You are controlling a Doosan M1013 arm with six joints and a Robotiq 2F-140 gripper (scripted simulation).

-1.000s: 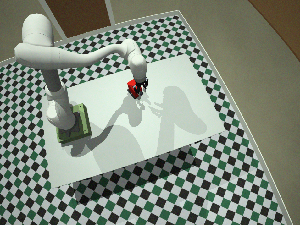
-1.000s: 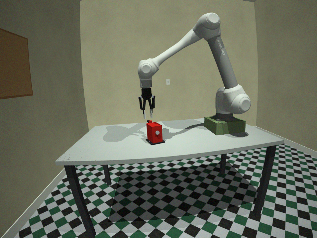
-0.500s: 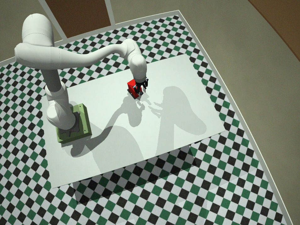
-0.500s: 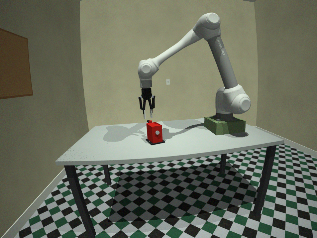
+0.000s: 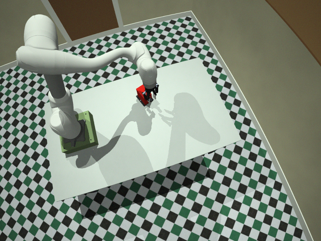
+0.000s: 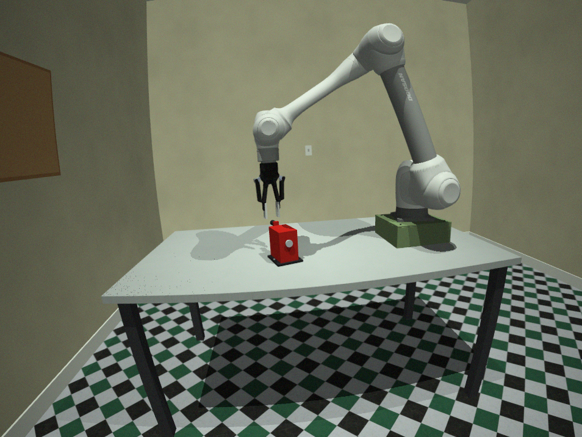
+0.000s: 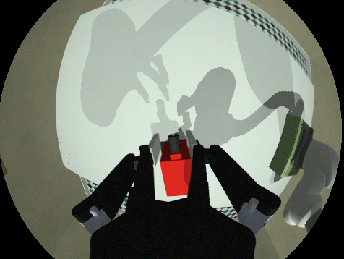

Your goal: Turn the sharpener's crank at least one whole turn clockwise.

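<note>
The red pencil sharpener (image 5: 141, 94) (image 6: 282, 244) (image 7: 174, 178) stands on a dark base plate near the middle of the white table (image 5: 186, 85) (image 6: 376, 265) (image 7: 216, 44). Its crank knob (image 6: 272, 222) (image 7: 174, 143) is small and dark and sits at the top of its circle, on the sharpener's far end as seen in the exterior view. My gripper (image 5: 150, 98) (image 6: 271, 211) (image 7: 173, 139) points straight down just above the knob. Its fingers are partly open with a gap between them, and they hold nothing. In the wrist view the knob lies between the two fingertips, below them.
The arm's green mounting block (image 5: 90, 131) (image 6: 415, 232) (image 7: 288, 147) stands on the table to one side of the sharpener. Shadows of the arm fall across the table top. A checkered floor surrounds the table.
</note>
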